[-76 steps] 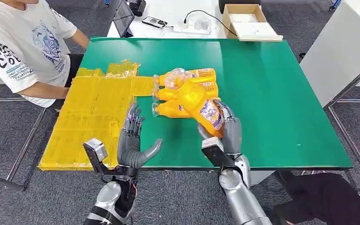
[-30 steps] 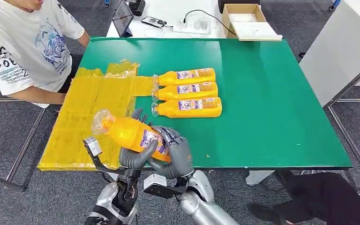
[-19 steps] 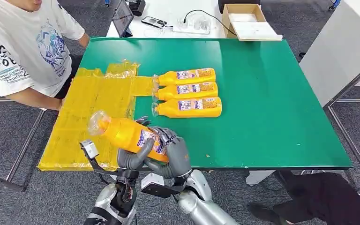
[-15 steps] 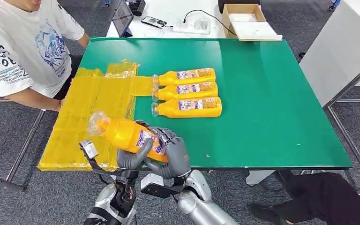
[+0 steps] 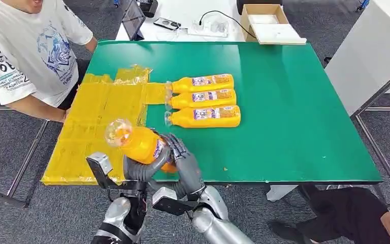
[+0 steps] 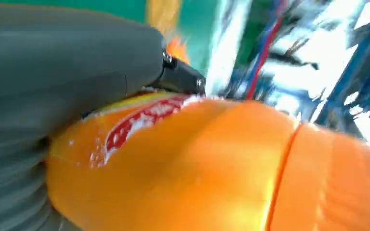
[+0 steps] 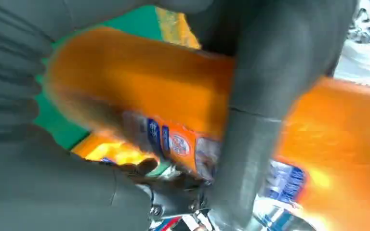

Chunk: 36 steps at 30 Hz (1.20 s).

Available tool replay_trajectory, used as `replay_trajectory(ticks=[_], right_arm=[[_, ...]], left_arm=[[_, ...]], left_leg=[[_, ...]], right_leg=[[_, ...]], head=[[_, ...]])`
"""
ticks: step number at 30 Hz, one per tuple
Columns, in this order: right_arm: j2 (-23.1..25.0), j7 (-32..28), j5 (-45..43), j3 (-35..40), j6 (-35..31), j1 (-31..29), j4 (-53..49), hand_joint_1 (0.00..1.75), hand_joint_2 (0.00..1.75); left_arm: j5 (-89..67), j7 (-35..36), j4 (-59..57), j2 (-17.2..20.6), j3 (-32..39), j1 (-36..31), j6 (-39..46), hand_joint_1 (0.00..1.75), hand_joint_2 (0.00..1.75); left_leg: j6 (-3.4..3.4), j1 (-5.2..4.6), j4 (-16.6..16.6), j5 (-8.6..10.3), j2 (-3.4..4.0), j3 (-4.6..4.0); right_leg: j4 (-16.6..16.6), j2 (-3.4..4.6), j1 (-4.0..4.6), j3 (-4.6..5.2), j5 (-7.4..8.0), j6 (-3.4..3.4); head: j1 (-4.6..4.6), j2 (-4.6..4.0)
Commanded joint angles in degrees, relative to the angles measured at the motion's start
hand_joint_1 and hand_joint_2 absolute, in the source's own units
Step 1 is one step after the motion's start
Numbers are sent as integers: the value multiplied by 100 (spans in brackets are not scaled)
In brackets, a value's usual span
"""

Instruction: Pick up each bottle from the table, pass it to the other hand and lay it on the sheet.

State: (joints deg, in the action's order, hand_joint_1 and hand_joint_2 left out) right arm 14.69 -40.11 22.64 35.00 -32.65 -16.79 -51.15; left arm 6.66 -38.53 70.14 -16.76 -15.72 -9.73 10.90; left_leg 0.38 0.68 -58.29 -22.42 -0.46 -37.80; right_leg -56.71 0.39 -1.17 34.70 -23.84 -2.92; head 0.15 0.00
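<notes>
Tabletop in green carries a yellow sheet draped over its left part, with three orange bottles lying side by side near the middle, caps touching the sheet's edge. A person in a white shirt stands beside the sheet. Above the near edge, a fourth bottle is mid-handover: the left robot hand cups its body from below and the right robot hand wraps the labelled end, both clamped on it. The bottle looks full, so fairly heavy, with smooth, slippery plastic; a grip around the label band, near its middle, seems safest before the right robot hand lets go.
</notes>
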Motion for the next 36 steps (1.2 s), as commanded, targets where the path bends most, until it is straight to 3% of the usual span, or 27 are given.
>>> replay_trajectory(ticks=[1, 7, 13, 17, 18, 20, 22, 23, 28, 32, 33, 36], right_arm=[[-218, 98, 79, -404, 123, 218, -1411, 0, 0], [-219, 95, 80, -401, 130, 230, -1377, 0, 0], [-317, 11, -112, -346, -178, 276, -1974, 0, 0], [-388, 11, -276, -231, -257, 261, -2129, 0, 0], [-424, 11, -397, -169, -433, 246, -2227, 0, 0], [-454, 11, -611, -122, -582, 189, -2294, 0, 0], [-449, 11, -766, -170, -557, 162, -2247, 0, 0], [-455, 11, -823, -185, -517, 151, -2195, 0, 0], [-517, 11, -986, -89, -354, 103, -2080, 0, 0], [-538, 11, -1011, -88, -239, 59, -2051, 0, 0], [-474, 11, -988, -73, -223, 21, -1984, 0, 0], [-471, 11, -990, -93, -184, 10, -1950, 0, 0]], left_arm=[[-409, -147, -331, 43, 632, -761, 718, 175, 175], [-435, -147, -312, 19, 622, -738, 731, 175, 175], [-846, -147, -893, 190, 1026, -1272, 1479, 175, 175], [-1709, -147, -1578, 508, 1001, -1729, 2497, 175, 175], [-2332, -147, -2249, 649, 1069, -2042, 2910, 175, 175], [-5601, 186, -2660, 428, 2893, -2346, 2910, 175, 175], [-7701, 806, -2858, 522, 3418, -2522, 2910, 175, 175], [-8729, 1315, -3091, 710, 3337, -2592, 2910, 175, 175], [-9395, 2049, -3860, 1289, 2476, -2801, 2910, 175, 175], [-9466, 2108, -4049, 1391, 2349, -2808, 2831, 175, 175], [-9666, 2671, -4740, 1581, 1675, -3068, 2910, 175, 175], [-9584, 2701, -5148, 1640, 1625, -3218, 2910, 175, 175]], left_leg=[[0, 4, -5, -9, -1, 21], [1, 2, 3, -3, -2, 15], [0, 4, -1, -5, -4, 21], [0, 1, 4, 0, -5, 14], [-1, 3, 5, -3, 0, 28], [-1, 1, 7, 0, -5, 28], [-2, 4, 5, -4, 24, 38], [-1, 4, 3, -2, 22, 27], [-1, 3, 7, -5, 17, 44], [0, 3, 3, 2, 5, 17], [1, 3, 1, -4, 6, 29], [1, 4, 1, -1, -2, 26]], right_leg=[[-4, -9, 8, -25, -10, 16], [5, -7, 4, -19, -3, 8], [0, -11, 6, -27, -7, 14], [3, -8, 4, -19, -2, 10], [5, -5, 7, -31, -3, 15], [5, -11, 7, -33, -4, 13], [4, 18, 10, -33, 0, 17], [3, 18, 10, -26, 2, 13], [3, 8, 9, -44, -6, 18], [-1, 0, 8, -17, -2, 9], [-3, -1, 9, -29, -8, 14], [-2, -6, 8, -29, -7, 12]], head=[[-4, 0], [-4, 0], [-2, 0], [-4, 0], [-4, 0], [-2, 0], [-2, 0], [-2, 0], [-2, 0], [0, 0], [-4, 0], [-2, 0]])
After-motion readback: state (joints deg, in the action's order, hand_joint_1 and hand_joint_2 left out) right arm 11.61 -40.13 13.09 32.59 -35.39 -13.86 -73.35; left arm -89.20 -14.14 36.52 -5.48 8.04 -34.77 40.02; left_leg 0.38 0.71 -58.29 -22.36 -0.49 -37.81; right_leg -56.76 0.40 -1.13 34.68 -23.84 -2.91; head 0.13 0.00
